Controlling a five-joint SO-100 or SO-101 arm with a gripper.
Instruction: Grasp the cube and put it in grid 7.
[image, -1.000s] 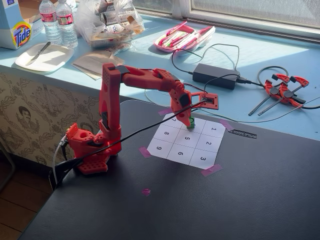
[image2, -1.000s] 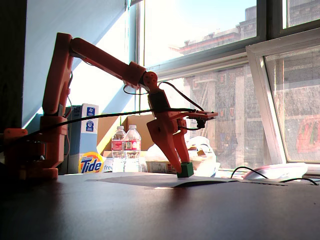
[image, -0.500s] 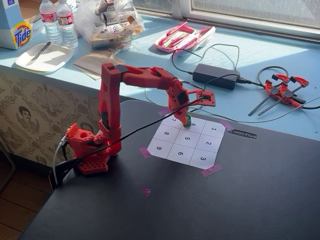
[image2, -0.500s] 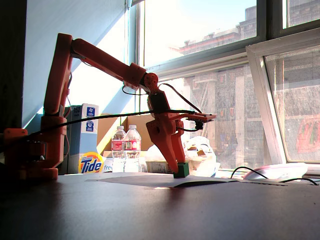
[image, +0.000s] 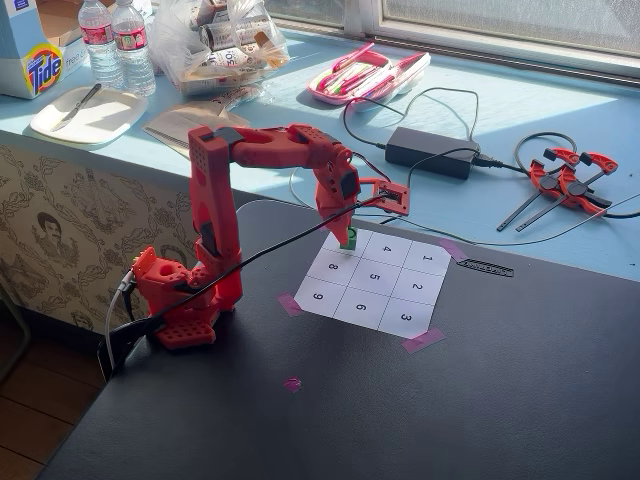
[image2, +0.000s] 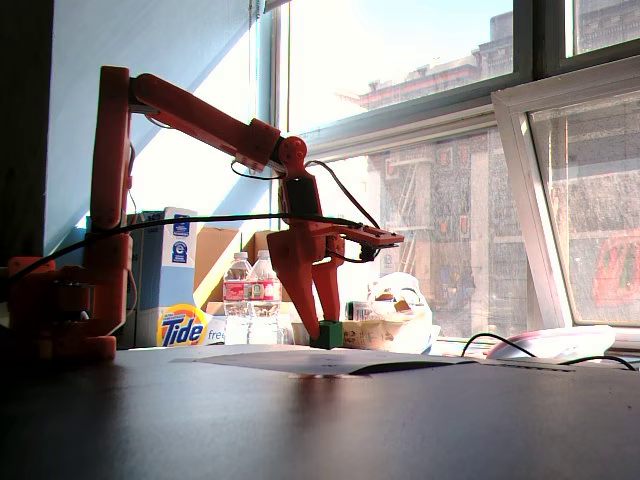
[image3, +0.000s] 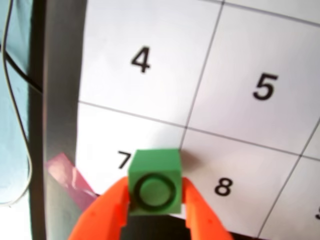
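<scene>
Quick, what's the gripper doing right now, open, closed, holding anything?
Gripper: closed on the green cube, held between both orange fingers at the edge of grid 7.

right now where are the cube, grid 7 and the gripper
cube (image3: 154, 189): wrist view, on its top face, on the dark ring.
grid 7 (image3: 102, 135): wrist view, bare white paper above the printed 7.
gripper (image3: 155, 207): wrist view, midway between the orange fingertips, shut on the cube.
</scene>
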